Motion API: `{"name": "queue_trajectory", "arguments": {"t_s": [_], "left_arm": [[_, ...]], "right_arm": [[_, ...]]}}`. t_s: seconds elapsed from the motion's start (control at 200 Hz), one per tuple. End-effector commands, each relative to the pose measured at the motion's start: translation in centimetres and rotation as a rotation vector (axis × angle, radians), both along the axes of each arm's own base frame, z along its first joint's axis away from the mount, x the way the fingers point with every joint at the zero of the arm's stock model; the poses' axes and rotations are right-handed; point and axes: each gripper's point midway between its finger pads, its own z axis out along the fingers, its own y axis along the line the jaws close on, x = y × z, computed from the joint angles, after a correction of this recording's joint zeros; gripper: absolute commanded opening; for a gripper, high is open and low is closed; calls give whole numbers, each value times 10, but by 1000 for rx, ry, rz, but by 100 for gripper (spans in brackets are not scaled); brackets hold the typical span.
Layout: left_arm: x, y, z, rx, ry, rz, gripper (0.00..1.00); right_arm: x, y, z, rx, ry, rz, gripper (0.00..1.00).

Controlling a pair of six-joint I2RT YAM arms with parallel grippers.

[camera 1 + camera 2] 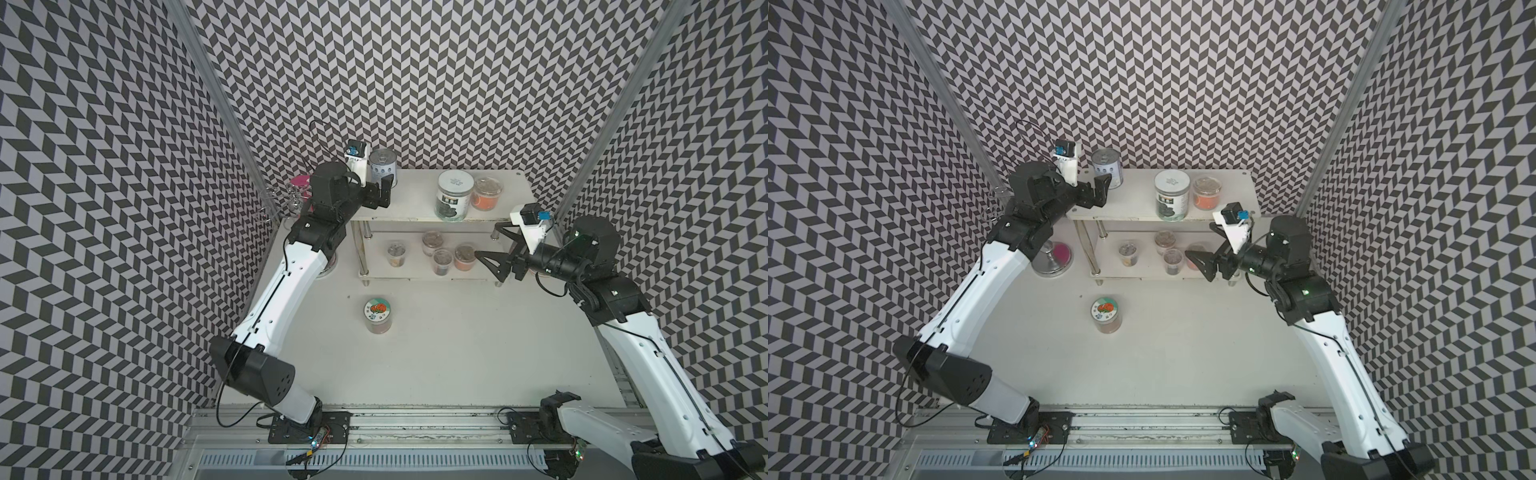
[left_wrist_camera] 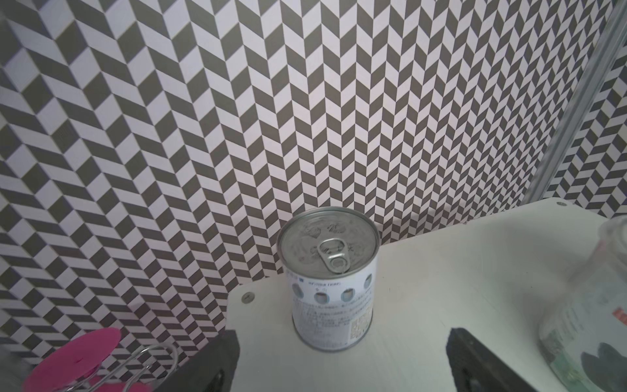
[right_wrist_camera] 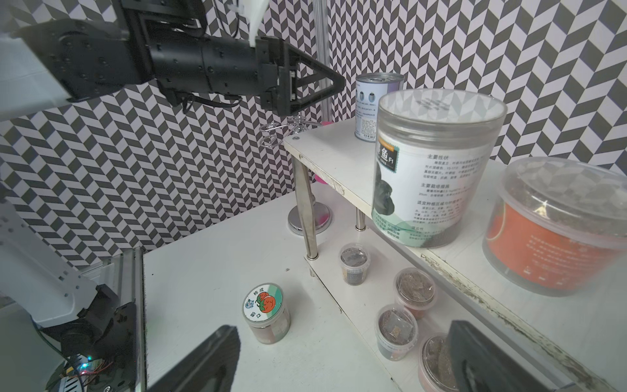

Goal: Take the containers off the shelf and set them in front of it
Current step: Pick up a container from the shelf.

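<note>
Reaching from 6 o'clock across the table (image 1: 457, 353), I have both arms at the white two-tier rectangular shelf (image 1: 415, 199) with chrome tube legs, which stands at the table's 12 o'clock end. My left pincer (image 1: 384, 191) hangs spread wide at the top tier's 9 o'clock edge, gripping nothing. My right pincer (image 1: 490, 241) is spread too, empty, in front of the shelf's 3 o'clock end, at about the top tier's height. On the top tier the tall clear jar with a white lid (image 1: 454, 195) stands upright by the 6 o'clock edge, and the short clear plastic tub of orange contents (image 1: 487, 193) sits just beside it at 3 o'clock. The silver tin can (image 2: 330, 278) stands upright in that tier's 10 o'clock corner, just ahead of my left fingers (image 2: 217, 359) and apart from them. The clear jar with a teal-and-orange picture lid (image 1: 377, 316) stands on the table at the shelf's 7 o'clock, apart from it. On the lower tier a lone small clear tub (image 1: 397, 254) sits toward 9 o'clock and a cluster of three small clear tubs (image 1: 442, 262) toward 3 o'clock. My right fingers are high above and in front of them, well clear.
</note>
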Motion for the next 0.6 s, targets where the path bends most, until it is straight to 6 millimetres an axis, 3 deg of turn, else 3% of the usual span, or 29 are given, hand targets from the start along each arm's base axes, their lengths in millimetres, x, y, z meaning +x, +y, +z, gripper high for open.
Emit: {"name": "queue_trajectory", "arguments": {"t_s": [0.0,0.12,0.23,0.591], "left_arm": [[10,-4,-1,15,37,-67,100],[31,4,-10,-1,72,-27,100],[44,-2,-16,-3,86,-45,100],[62,-23,-5,-61,34,-145,94]], "right_arm": [[1,1,20,22,-53,-4,100],[-1,3,21,24,-57,12,100],[-4,6,25,35,-68,34,100],[0,3,20,29,-58,4,100]]}}
